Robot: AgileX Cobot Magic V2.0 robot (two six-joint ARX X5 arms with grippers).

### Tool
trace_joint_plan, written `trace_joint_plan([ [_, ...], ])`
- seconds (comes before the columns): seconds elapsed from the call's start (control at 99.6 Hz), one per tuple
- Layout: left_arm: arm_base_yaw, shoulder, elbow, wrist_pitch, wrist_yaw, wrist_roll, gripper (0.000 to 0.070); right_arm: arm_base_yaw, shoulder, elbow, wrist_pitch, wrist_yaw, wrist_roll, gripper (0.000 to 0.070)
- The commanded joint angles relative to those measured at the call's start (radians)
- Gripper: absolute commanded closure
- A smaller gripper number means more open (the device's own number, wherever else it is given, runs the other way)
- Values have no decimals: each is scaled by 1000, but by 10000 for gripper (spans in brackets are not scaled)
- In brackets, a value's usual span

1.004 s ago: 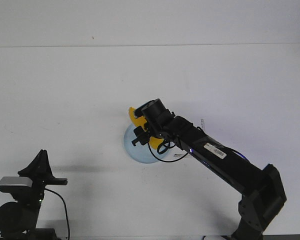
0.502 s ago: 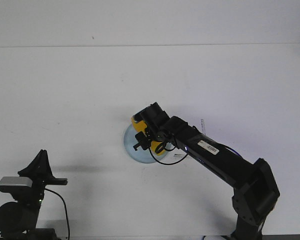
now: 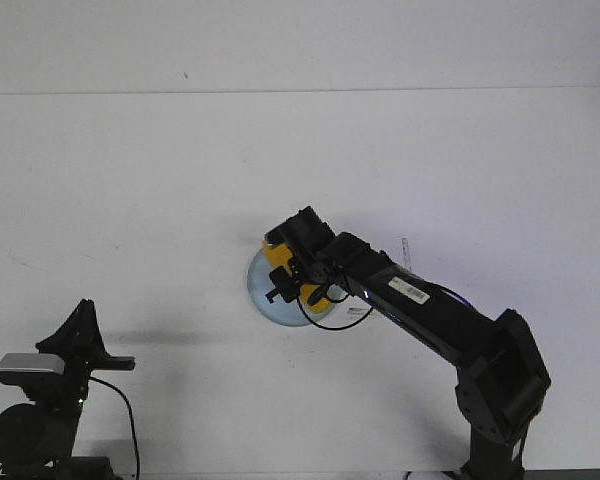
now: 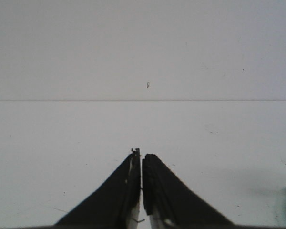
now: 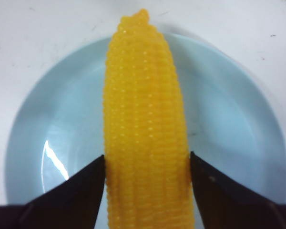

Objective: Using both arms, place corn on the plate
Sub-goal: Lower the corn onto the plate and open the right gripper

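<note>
Your right gripper (image 5: pixel 147 167) has its jaws clamped on the corn (image 5: pixel 145 129) directly over the plate (image 5: pixel 238 124), so only release remains, while the left gripper (image 4: pixel 141 191), jaws together, idles.

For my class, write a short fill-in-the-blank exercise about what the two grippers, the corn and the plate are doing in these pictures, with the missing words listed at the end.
1. The right gripper is shut on the ____.
2. The corn is held directly over the pale-blue ____.
3. The left gripper is shut and holds ____.
4. Of the two arms, only the ____ one reaches out to the plate in the front view.

Missing words: corn; plate; nothing; right
</note>
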Motion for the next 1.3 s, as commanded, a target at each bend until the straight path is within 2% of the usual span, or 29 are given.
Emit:
trace_joint_plan([
  [0.0, 0, -2, 8, 16, 1, 5, 699, 10, 31, 14, -3, 0, 0, 230],
  [0.392, 0, -2, 8, 16, 1, 5, 699, 10, -102, 14, 7, 2, -11, 240],
  [0.452, 0, -2, 8, 16, 1, 5, 699, 10, -126, 14, 11, 15, -20, 319],
  [0.572, 0, -2, 8, 16, 1, 5, 699, 10, -156, 14, 21, 69, -58, 591],
  [0.632, 0, -2, 8, 16, 1, 5, 699, 10, -167, 14, 22, 90, -79, 659],
  [0.863, 0, -2, 8, 16, 1, 5, 699, -13, -283, -80, 81, 104, -85, 666],
  [0.924, 0, -2, 8, 16, 1, 5, 699, -20, -338, -141, 125, 102, -88, 685],
  [1.094, 0, -2, 8, 16, 1, 5, 699, -63, -523, -352, 274, 103, -88, 685],
  [1.285, 0, -2, 8, 16, 1, 5, 699, -173, -744, -584, 428, 104, -60, 685],
])
